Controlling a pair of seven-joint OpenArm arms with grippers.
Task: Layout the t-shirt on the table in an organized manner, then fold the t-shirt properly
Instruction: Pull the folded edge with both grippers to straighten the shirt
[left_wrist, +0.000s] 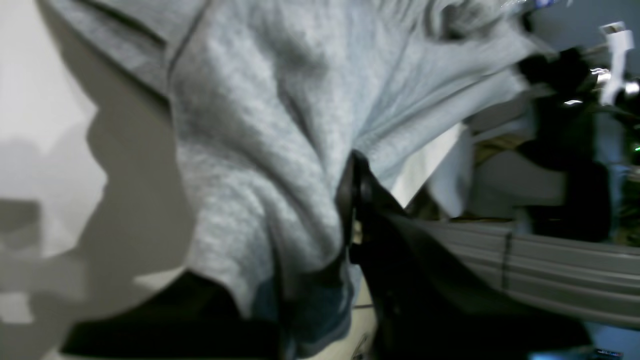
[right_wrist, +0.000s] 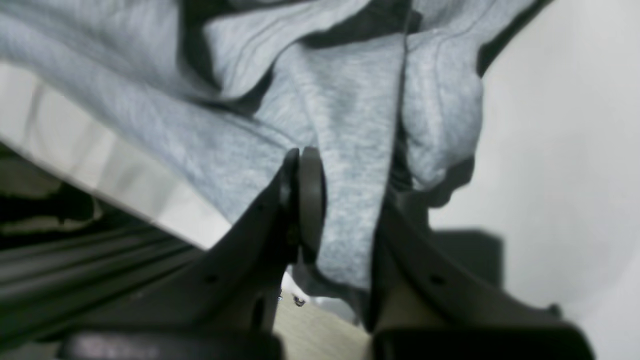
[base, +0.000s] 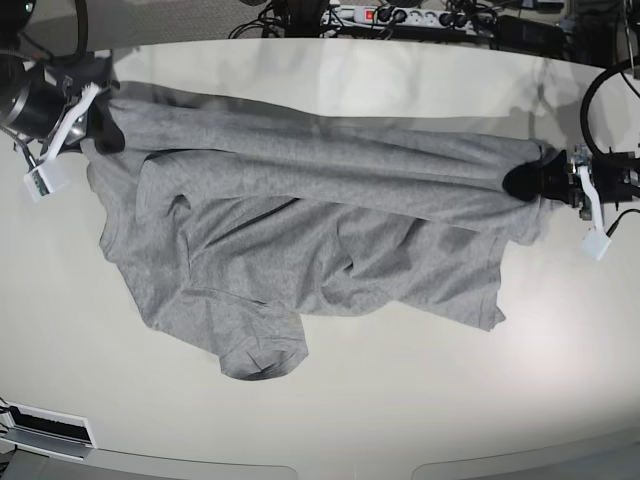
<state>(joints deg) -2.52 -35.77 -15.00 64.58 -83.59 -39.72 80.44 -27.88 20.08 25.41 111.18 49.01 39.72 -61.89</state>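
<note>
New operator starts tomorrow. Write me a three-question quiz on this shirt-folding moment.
1. True or false: both grippers are shut on the t-shirt.
2. In the base view, which gripper is on the picture's right? A) left gripper B) right gripper
3. Fill in: the shirt's raised edge is stretched between the two grippers, while its lower part lies crumpled on the ____.

Key
1. True: cloth is pinched between the jaws in both wrist views.
2. A.
3. table.

light: bright, even | wrist views: blurred | base: sharp, soft shadows
</note>
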